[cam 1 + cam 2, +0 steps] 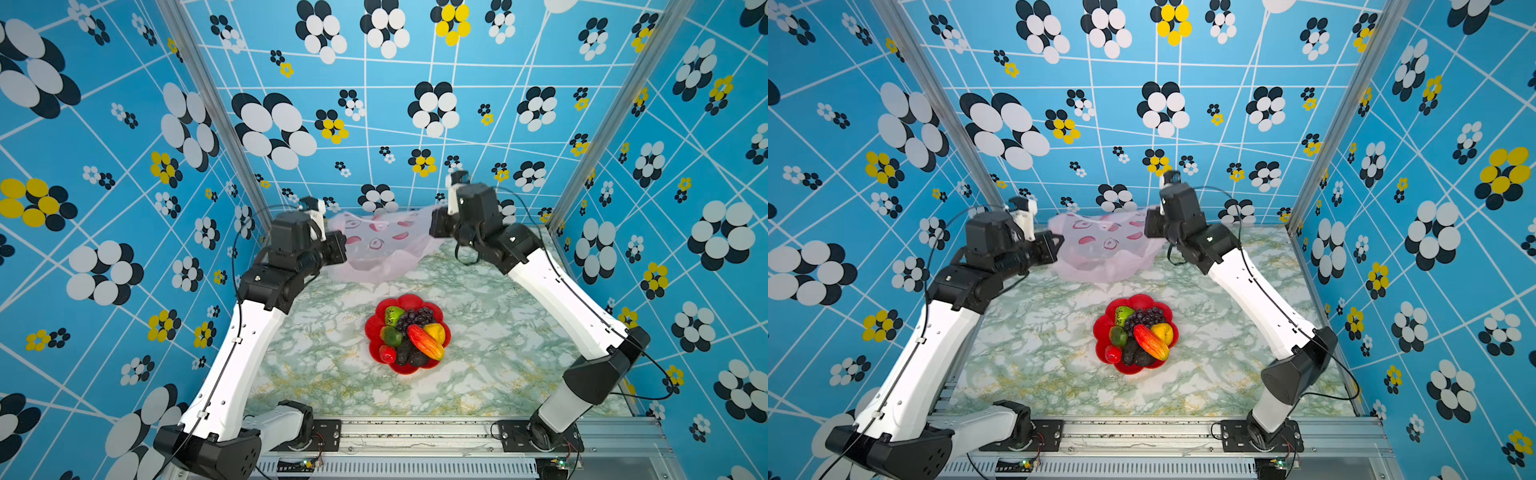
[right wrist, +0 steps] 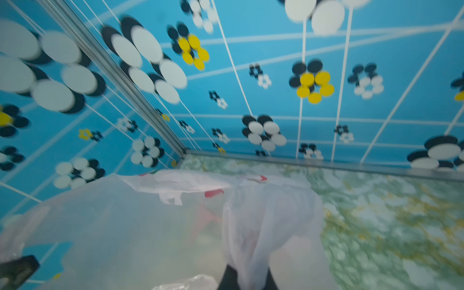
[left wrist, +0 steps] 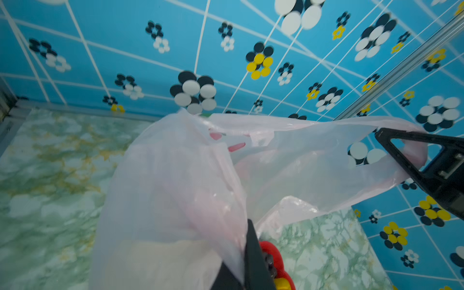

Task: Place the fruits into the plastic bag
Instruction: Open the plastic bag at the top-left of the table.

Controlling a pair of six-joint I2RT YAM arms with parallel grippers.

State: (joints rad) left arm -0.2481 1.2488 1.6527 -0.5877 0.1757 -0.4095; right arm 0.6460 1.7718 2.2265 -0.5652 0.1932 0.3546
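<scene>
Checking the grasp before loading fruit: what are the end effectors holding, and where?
Both hold the plastic bag: left end effector pinches a gathered edge, right end effector the handle loop.

The green-marbled worktop [image 1: 498,332] is carrying a red plate [image 1: 409,299] near its centre; the bag [image 1: 374,249] is held up above its back.

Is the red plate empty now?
No, the mango, the grape bunch and a kiwi lie on the red plate.
</scene>
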